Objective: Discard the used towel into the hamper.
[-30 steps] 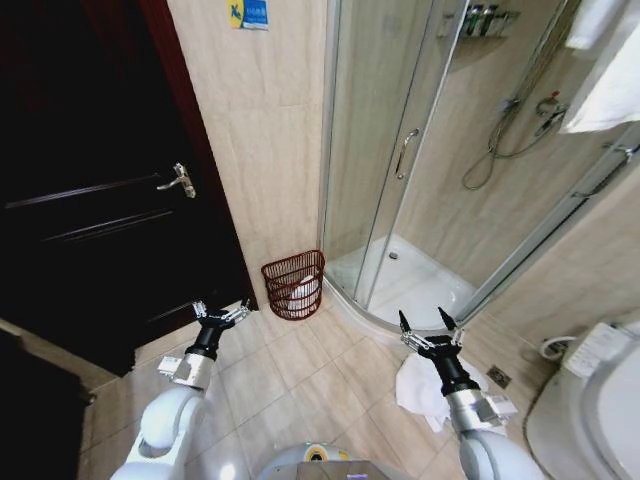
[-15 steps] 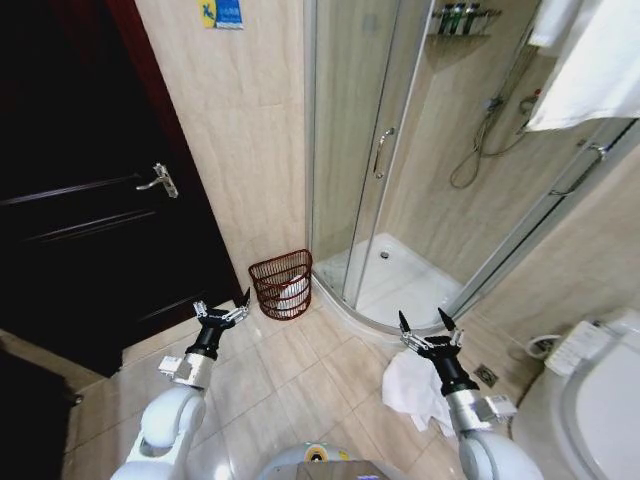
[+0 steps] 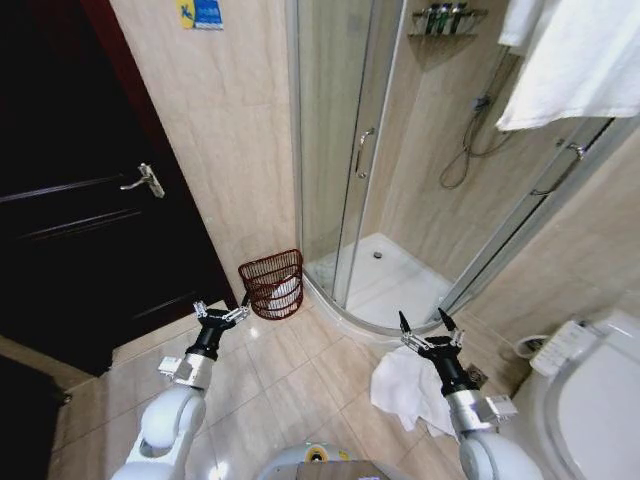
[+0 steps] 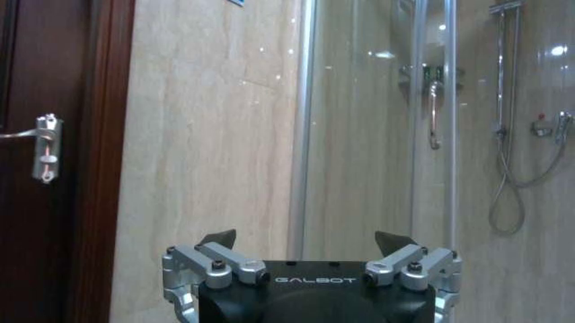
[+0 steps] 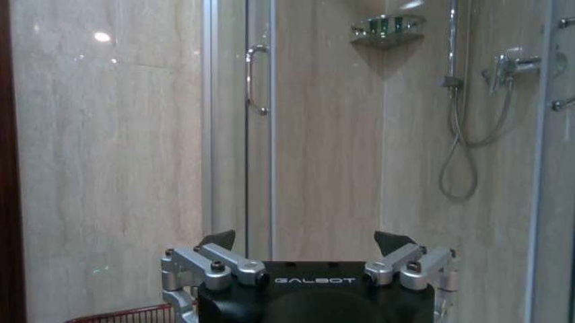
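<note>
Both end effectors, left [image 3: 222, 314] and right [image 3: 428, 328], spread wide, empty; right arm partly hides towel [image 3: 398, 388].

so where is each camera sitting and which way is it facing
Head view: high on the robot, looking down at the tiled floor, both arms low, crumpled white towel, dark reddish-brown wire hamper.
Left wrist view: behind the open left gripper, facing the wall.
Right wrist view: behind the open right gripper.
Both wrist views share the glass shower door.

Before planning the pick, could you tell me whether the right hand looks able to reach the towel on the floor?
Probably yes: the towel lies on open floor right beneath the open, empty right hand, nothing between.
</note>
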Motion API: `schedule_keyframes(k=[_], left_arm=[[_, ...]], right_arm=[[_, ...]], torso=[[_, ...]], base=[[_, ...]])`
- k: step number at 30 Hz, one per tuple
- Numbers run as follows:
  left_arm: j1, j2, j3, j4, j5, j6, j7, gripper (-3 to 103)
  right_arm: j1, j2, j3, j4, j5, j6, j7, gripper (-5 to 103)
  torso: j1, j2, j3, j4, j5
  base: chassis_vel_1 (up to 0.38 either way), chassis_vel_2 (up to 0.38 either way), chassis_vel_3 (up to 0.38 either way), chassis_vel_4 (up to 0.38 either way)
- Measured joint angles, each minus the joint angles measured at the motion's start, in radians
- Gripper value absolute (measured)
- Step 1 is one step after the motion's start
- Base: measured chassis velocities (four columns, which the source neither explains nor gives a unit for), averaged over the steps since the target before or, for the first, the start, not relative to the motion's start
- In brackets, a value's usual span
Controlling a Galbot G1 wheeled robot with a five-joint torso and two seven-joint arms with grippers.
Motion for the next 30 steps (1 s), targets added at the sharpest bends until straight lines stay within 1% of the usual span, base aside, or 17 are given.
schedule_keyframes(k=[30], left_arm=[[0.005,-0.005,0.001,-0.003,0.003,0.001,0.003,100]], right_arm=[[-0.001,-0.001,0.009,0.003,0.007,0.004,0.003,100]], torso=[[0.0,0.0,0.0,0.0001,0.0001]], base=[[-0.093,-0.089,0.095,0.09]])
